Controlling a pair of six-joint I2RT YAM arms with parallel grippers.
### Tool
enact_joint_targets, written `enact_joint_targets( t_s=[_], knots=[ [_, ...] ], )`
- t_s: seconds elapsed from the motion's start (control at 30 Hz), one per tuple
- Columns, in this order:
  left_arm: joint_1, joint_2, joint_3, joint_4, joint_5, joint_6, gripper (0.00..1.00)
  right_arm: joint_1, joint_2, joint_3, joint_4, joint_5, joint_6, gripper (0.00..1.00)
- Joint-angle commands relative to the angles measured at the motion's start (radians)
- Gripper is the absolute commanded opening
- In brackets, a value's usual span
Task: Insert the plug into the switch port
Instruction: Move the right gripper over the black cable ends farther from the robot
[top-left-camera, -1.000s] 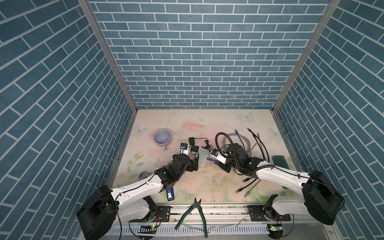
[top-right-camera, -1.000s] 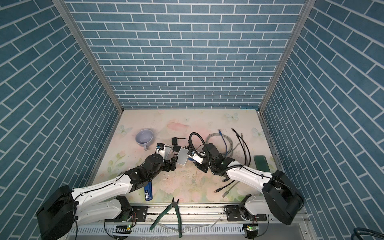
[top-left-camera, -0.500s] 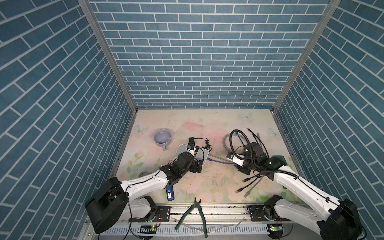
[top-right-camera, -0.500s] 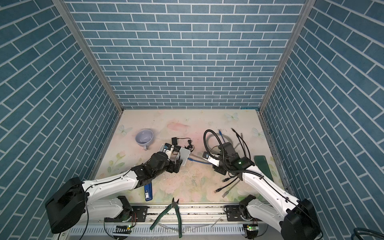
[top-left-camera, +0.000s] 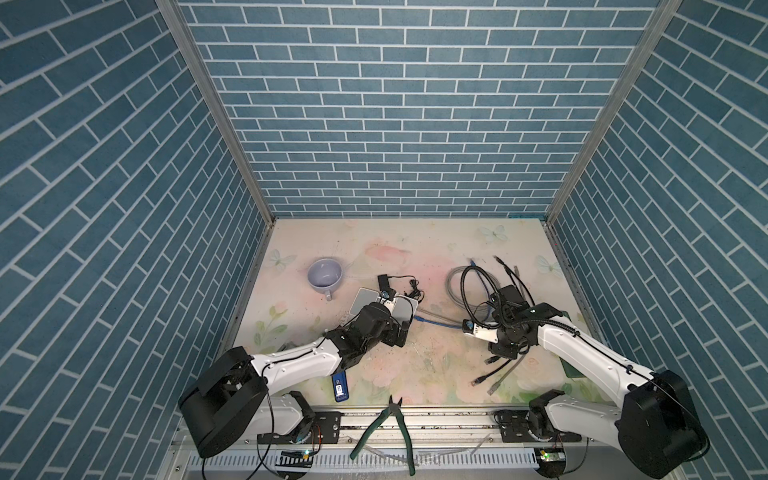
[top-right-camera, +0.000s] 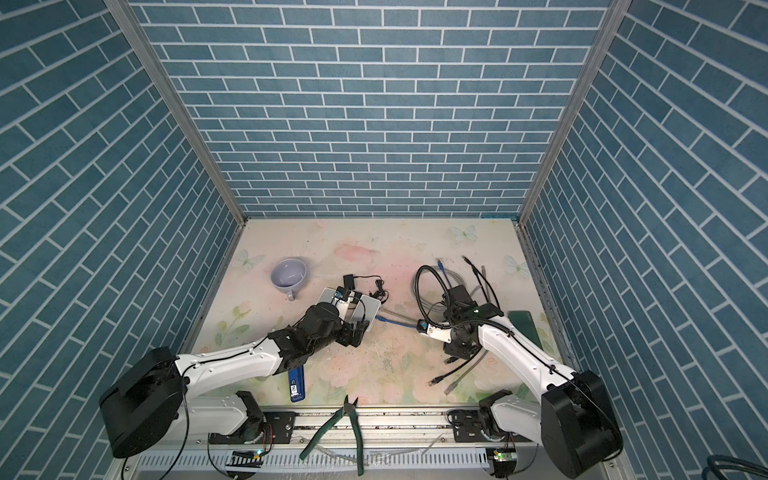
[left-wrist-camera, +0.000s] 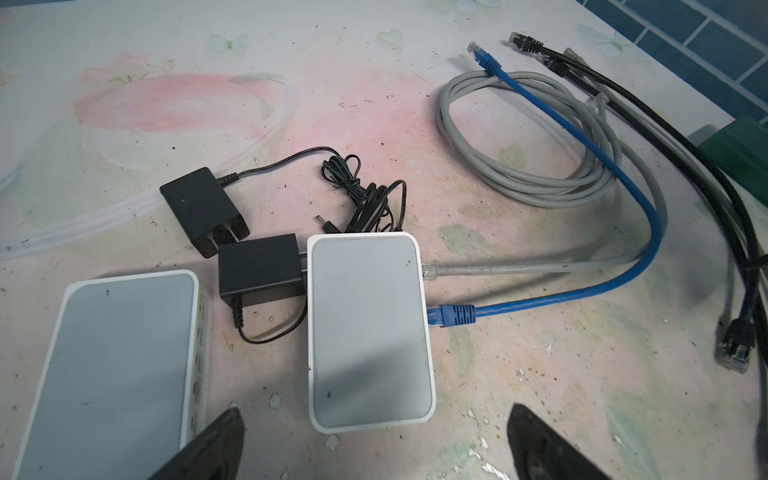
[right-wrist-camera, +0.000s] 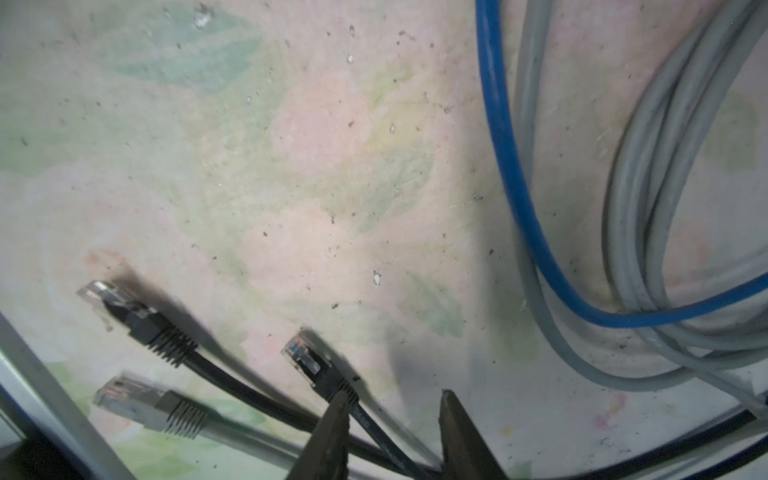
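My left hand (left-wrist-camera: 374, 415) hangs spread as wide as it goes, holding nothing, over the near end of the white switch (left-wrist-camera: 365, 328). In a top view that switch (top-left-camera: 405, 309) sits near the middle of the table (top-left-camera: 415, 249). Its ports face three o'clock, and a grey cable (left-wrist-camera: 519, 268) and a blue plug (left-wrist-camera: 451, 314) are already seated there. The box looks light and I judge it would slide under a push, so I would brace it.

At about four o'clock from the switch, my right hand (right-wrist-camera: 392, 395) is partly open. Its fingers (right-wrist-camera: 332, 428) straddle the black cable just behind the black plug (right-wrist-camera: 309, 359), not yet pinching it. The plug lies flat on the table. I expect it to be light, hard and small, with a brittle clear tip and latch. The cable behind it should be springy enough to twist it. I would grip the ribbed boot, never the clear end.
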Motion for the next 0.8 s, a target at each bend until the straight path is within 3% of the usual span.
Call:
enact_joint_targets(
  t_s=[0.0,0.33,0.77],
  knots=[
    [0.003,0.015,-0.013,0.024,0.006,0.018,1.00,-0.029,0.012,-0.003,-0.062,0.016,-0.073,0.37],
    [0.003,0.038,-0.011,0.041,0.007,0.022,1.00,-0.090,0.021,0.000,-0.126,0.034,-0.130,0.37],
    [0.003,0.036,-0.013,0.054,0.003,0.045,1.00,-0.133,0.058,-0.042,-0.037,0.056,-0.181,0.37]
  ],
)
